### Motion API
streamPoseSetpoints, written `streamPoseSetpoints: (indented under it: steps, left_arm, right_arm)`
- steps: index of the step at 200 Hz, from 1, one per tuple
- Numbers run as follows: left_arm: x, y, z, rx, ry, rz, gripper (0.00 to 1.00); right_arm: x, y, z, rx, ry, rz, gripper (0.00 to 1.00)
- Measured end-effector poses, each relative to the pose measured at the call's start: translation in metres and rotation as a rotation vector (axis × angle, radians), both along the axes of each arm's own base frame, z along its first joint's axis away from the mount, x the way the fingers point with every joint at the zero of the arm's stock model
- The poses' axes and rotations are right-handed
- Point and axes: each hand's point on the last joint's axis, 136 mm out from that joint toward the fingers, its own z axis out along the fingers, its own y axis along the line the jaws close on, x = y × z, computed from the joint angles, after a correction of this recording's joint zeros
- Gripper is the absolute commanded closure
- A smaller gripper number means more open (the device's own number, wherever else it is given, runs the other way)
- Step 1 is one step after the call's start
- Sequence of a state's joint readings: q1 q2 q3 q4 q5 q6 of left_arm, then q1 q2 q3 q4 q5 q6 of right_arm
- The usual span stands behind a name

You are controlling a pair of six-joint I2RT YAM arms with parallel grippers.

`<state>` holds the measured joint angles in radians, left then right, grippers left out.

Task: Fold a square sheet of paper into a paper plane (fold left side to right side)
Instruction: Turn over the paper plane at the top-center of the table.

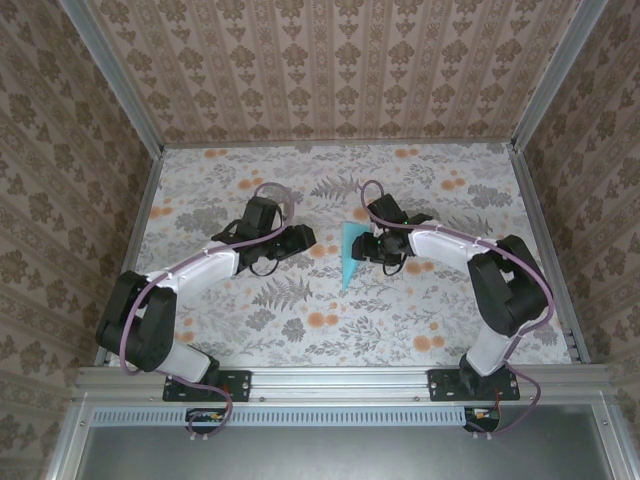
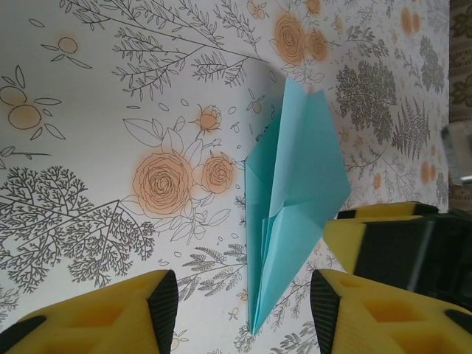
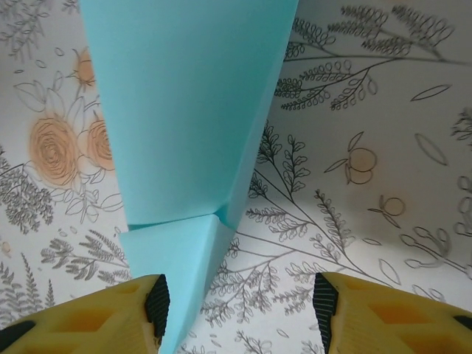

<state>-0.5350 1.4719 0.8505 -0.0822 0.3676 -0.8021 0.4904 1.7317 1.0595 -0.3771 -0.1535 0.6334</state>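
Observation:
The square sheet of paper lies on the floral tabletop folded into a narrow cyan-blue paper plane (image 1: 349, 255), its point toward the near edge. My left gripper (image 1: 303, 239) sits just left of it and is open. In the left wrist view the paper plane (image 2: 295, 192) has its pointed tip between the open left gripper (image 2: 243, 306), touching neither pad. My right gripper (image 1: 366, 247) hovers at the plane's right side, open. In the right wrist view the paper plane (image 3: 184, 110) runs down beside the left finger (image 3: 151, 299) of the right gripper (image 3: 240, 302), and nothing is clamped.
Patterned walls with metal posts (image 1: 110, 75) enclose the tabletop (image 1: 420, 320) on three sides. The right gripper's yellow fingers (image 2: 391, 236) show close beside the plane in the left wrist view. Bare floral surface stretches to the left, right and front of the plane.

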Motion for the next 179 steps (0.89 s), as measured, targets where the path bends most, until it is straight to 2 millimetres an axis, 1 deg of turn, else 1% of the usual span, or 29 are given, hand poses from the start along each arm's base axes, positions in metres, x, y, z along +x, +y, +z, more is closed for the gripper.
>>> streamPoseSetpoints:
  steps: [17, 24, 36, 57, 66, 82, 99, 132, 148, 161, 179]
  left_arm:
    - [0.000, 0.000, -0.001, 0.003, 0.001, 0.000, 0.46]
    - [0.000, 0.000, -0.002, 0.005, 0.000, 0.000, 0.46]
    - [0.000, 0.000, -0.002, 0.005, 0.000, 0.000, 0.46]
    - [0.001, 0.001, -0.001, 0.010, -0.006, -0.002, 0.45]
    - [0.002, 0.001, -0.001, 0.012, -0.009, -0.001, 0.45]
    - [0.004, 0.002, 0.000, 0.016, -0.017, 0.006, 0.44]
    - [0.008, 0.005, 0.003, 0.023, -0.027, 0.015, 0.43]
    - [0.014, 0.008, 0.009, 0.034, -0.043, 0.021, 0.43]
    - [0.015, 0.008, 0.009, 0.039, -0.044, 0.021, 0.42]
    - [0.014, 0.008, 0.010, 0.041, -0.041, 0.021, 0.42]
    - [0.015, 0.008, 0.011, 0.044, -0.044, 0.021, 0.42]
  right_arm:
    - [-0.001, 0.005, -0.005, 0.008, 0.011, 0.006, 0.54]
    - [-0.001, 0.006, -0.007, 0.010, 0.015, 0.007, 0.60]
    - [-0.001, 0.008, -0.010, 0.015, 0.024, 0.005, 0.71]
    - [-0.002, 0.012, -0.012, 0.027, 0.031, 0.012, 0.93]
    - [-0.002, 0.014, -0.011, 0.038, 0.033, 0.009, 1.00]
    - [0.000, 0.019, -0.007, 0.055, 0.027, 0.028, 1.00]
    - [-0.001, 0.025, 0.003, 0.088, 0.014, 0.053, 1.00]
    - [-0.002, 0.037, 0.041, 0.177, -0.049, 0.104, 1.00]
    - [0.001, 0.041, 0.054, 0.233, -0.083, 0.118, 1.00]
    - [0.002, 0.042, 0.053, 0.271, -0.086, 0.122, 1.00]
    - [-0.001, 0.027, 0.032, 0.272, -0.043, 0.091, 0.99]
